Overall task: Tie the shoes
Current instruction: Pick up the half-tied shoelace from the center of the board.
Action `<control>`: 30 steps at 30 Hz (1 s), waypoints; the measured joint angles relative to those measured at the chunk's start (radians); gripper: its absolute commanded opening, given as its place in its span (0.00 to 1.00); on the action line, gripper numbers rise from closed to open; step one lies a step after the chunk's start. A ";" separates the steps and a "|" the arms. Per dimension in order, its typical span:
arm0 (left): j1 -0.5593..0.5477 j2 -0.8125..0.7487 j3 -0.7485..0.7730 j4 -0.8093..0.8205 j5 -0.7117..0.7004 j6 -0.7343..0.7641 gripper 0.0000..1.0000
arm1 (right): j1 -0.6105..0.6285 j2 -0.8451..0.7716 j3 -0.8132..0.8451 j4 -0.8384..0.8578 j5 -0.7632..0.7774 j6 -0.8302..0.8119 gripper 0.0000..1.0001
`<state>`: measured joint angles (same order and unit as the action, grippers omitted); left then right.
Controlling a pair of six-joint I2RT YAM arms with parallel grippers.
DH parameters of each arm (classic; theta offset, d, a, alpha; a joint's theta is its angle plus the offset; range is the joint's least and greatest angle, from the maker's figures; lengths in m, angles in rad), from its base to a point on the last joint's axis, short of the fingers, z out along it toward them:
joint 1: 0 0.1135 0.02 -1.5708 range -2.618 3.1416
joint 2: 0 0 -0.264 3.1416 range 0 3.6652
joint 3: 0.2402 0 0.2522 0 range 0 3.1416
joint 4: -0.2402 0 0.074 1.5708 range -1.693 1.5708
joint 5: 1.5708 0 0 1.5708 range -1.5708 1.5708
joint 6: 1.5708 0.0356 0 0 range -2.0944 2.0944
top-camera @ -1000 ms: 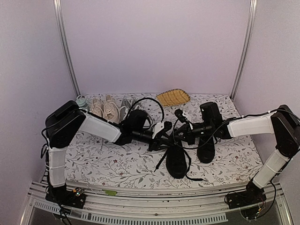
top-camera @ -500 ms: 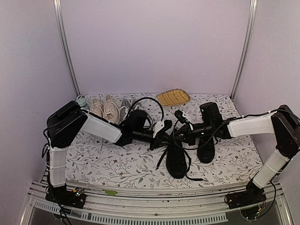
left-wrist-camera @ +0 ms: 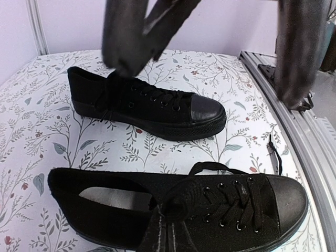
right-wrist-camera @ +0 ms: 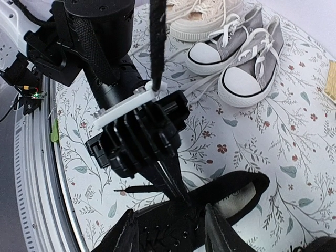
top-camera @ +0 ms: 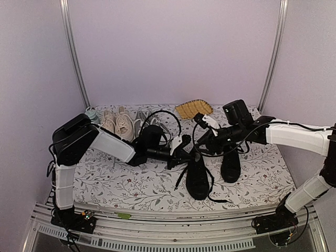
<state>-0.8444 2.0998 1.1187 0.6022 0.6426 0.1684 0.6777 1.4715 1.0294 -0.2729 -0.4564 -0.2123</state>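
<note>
Two black shoes lie on the flowered cloth, one (top-camera: 198,178) near the middle and the other (top-camera: 231,167) to its right. In the left wrist view the closer shoe (left-wrist-camera: 226,207) fills the bottom and the other shoe (left-wrist-camera: 147,102) lies behind it. My left gripper (top-camera: 185,152) is shut on a black lace (left-wrist-camera: 173,215) at the top of the closer shoe's lacing. The right wrist view shows its closed fingers (right-wrist-camera: 173,178) reaching down to that shoe (right-wrist-camera: 231,197). My right gripper (top-camera: 209,143) hangs open just above the same shoe, fingers (right-wrist-camera: 220,231) apart, nothing between them. A cable loops past its camera.
Beige sneakers (top-camera: 118,122) and grey sneakers with white toe caps (right-wrist-camera: 247,68) stand at the back left. A woven yellow object (top-camera: 193,109) lies at the back centre. A loose lace end (top-camera: 218,199) trails toward the metal rail (left-wrist-camera: 294,121) at the near table edge.
My right gripper has opened and lifted up and back from the shoe. The left gripper has closed on the lace and stayed near the shoe's lacing.
</note>
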 measured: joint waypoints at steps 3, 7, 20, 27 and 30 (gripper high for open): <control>-0.004 0.000 -0.013 0.014 -0.007 -0.013 0.00 | 0.040 -0.017 0.059 -0.126 0.068 0.060 0.44; -0.006 0.000 -0.032 0.039 -0.027 -0.027 0.00 | 0.090 -0.076 0.049 -0.265 0.144 0.176 0.44; -0.013 -0.007 -0.090 0.092 -0.071 -0.066 0.00 | 0.297 0.102 -0.061 -0.534 0.273 0.439 0.45; -0.013 -0.009 -0.107 0.095 -0.081 -0.065 0.00 | 0.336 0.146 -0.093 -0.547 0.296 0.462 0.45; -0.013 -0.011 -0.108 0.095 -0.084 -0.065 0.00 | 0.360 0.184 -0.105 -0.547 0.306 0.466 0.39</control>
<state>-0.8577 2.0892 1.0111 0.6975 0.5587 0.1036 1.0378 1.6554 0.9241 -0.8196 -0.1505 0.2535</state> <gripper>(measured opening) 0.005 0.446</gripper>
